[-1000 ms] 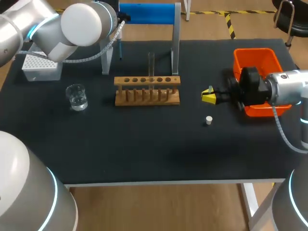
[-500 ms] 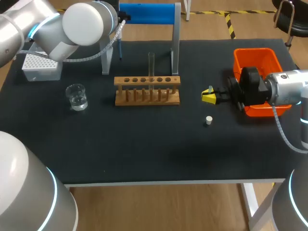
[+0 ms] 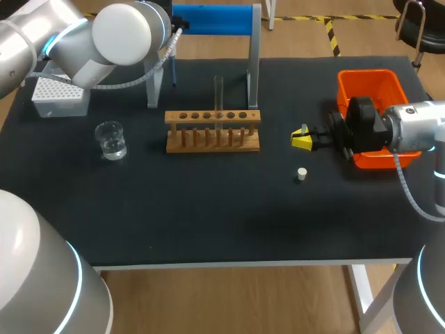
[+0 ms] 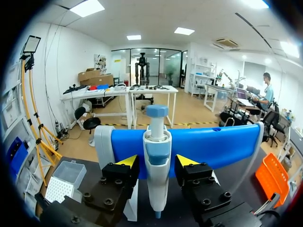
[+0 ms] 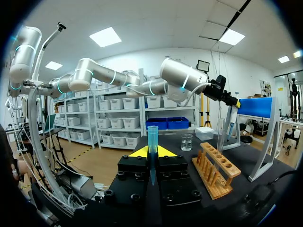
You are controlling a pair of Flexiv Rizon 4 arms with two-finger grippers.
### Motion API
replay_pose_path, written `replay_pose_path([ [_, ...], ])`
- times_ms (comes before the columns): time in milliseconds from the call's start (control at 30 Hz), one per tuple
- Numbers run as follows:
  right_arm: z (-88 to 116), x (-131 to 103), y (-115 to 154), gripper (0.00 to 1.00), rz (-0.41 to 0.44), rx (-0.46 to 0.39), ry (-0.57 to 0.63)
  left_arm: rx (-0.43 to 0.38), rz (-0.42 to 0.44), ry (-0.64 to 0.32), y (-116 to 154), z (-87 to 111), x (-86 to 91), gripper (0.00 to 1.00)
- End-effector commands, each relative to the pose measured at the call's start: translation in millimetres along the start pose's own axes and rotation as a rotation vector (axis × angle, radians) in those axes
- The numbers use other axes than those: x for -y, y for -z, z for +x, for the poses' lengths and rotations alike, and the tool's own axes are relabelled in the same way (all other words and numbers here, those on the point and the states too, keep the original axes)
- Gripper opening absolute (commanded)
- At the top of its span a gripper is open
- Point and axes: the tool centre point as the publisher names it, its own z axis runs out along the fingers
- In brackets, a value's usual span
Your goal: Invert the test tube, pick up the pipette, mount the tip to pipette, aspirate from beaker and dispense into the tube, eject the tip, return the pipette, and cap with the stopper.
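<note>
In the left wrist view my left gripper (image 4: pixel 157 161) is part open around the blue-and-white pipette (image 4: pixel 156 135), which hangs upright on the blue stand (image 4: pixel 213 146). The head view hides this gripper behind my left arm. My right gripper (image 3: pixel 301 139) hovers right of the wooden rack (image 3: pixel 213 131), shut on a pale blue pipette tip (image 5: pixel 152 137) that stands up between its fingers. A clear test tube (image 3: pixel 218 94) stands in the rack. The beaker (image 3: pixel 111 140) with water sits left of the rack. The small white stopper (image 3: pixel 301 174) lies on the mat just in front of my right gripper.
A white tip box (image 3: pixel 59 96) sits at the back left beside the stand's leg (image 3: pixel 154 83). An orange bin (image 3: pixel 372 87) stands at the right, partly behind my right wrist. The black mat's front half holds only the stopper.
</note>
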Motion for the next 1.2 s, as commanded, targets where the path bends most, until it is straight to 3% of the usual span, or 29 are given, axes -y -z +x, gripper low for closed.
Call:
replay_pose_path([
  [33, 1.1, -1.0, -0.1, 0.0, 0.003, 0.003, 0.0, 0.001, -0.001, 0.003, -2.0, 0.4, 0.2, 0.47],
  [400, 1.1, -1.0, -0.1, 0.0, 0.003, 0.003, 0.0, 0.001, -0.004, 0.001, -3.7, 0.8, 0.4, 0.45],
  [733, 1.1, -1.0, -0.1, 0.0, 0.003, 0.003, 0.0, 0.002, -0.013, 0.003, -4.8, 1.2, -1.0, 0.36],
  [867, 1.1, -1.0, -0.1, 0.0, 0.003, 0.003, 0.0, 0.002, -0.016, 0.006, -5.3, 1.2, -1.9, 0.26],
  [967, 1.1, -1.0, -0.1, 0.0, 0.003, 0.003, 0.0, 0.004, -0.018, 0.007, -5.8, 1.0, -2.4, 0.04],
  [1200, 1.1, -1.0, -0.1, 0.0, 0.003, 0.003, 0.0, 0.009, -0.019, 0.013, -5.5, -0.2, -3.1, 0.0],
])
